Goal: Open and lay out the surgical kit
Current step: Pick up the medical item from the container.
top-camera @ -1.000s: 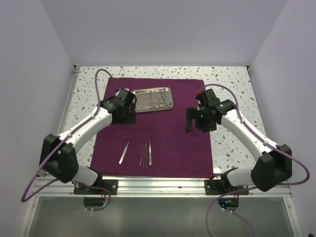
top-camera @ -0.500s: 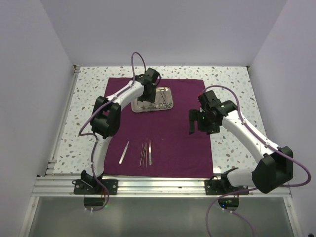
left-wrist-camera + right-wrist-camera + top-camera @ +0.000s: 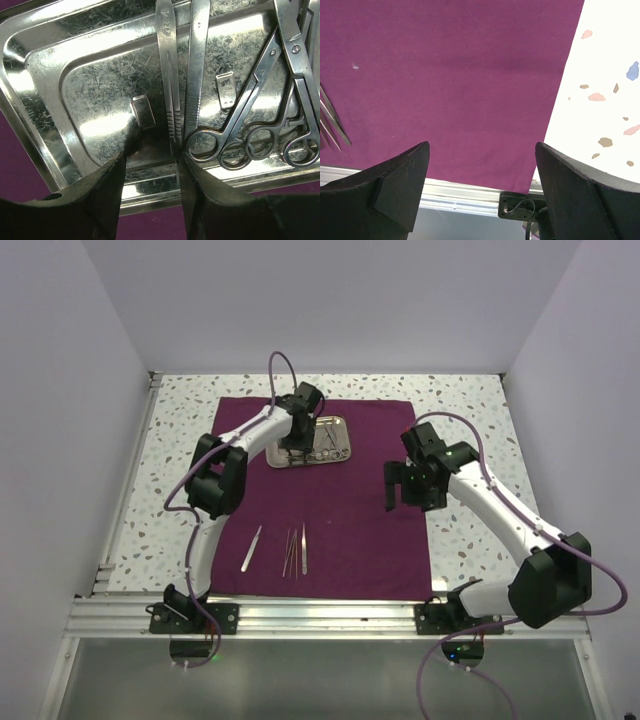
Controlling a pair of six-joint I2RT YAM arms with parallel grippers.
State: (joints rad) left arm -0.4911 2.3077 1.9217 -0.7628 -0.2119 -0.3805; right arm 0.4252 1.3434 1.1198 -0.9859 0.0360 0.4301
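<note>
Top view: dark purple cloth wrap [image 3: 350, 510] lies spread flat on the white speckled tabletop [image 3: 460, 400]. Plain lilac walls [image 3: 330, 300] box it in on three sides. Shiny rectangular steel tray with rounded corners [image 3: 343, 457] sits on the cloth near its far edge. Left gripper [image 3: 296, 445] is down in the tray. Right gripper [image 3: 390, 487] hangs over the cloth's right part, well apart from the tray. A flat silver tweezer [image 3: 251, 547] and some thin metal instruments [image 3: 297, 551] lie near the cloth's near edge.

Left wrist: left gripper [image 3: 151, 162] has its fingers part-way apart with nothing clamped. The end of a flat steel scalpel handle [image 3: 167, 75] lies between them, hard by one finger [image 3: 192, 195]; contact cannot be told. Ribbed steel tweezers [image 3: 197, 65] lie just beside it. Ring-handled clamps [image 3: 250, 125] overlap further along.

Handling, judged: the instruments look light, stiff, thin and slippery on polished steel. They lie flat, so pinch across the narrow width at the ribbed middle. The overlapped rings may drag a neighbour. The tray is rigid and could slide; the cloth is soft and could bunch.

Right wrist: right gripper [image 3: 481, 150] is spread wide and empty above bare cloth. The cloth's edge meets speckled tabletop, and an aluminium rail [image 3: 445, 200] runs along the near side.
</note>
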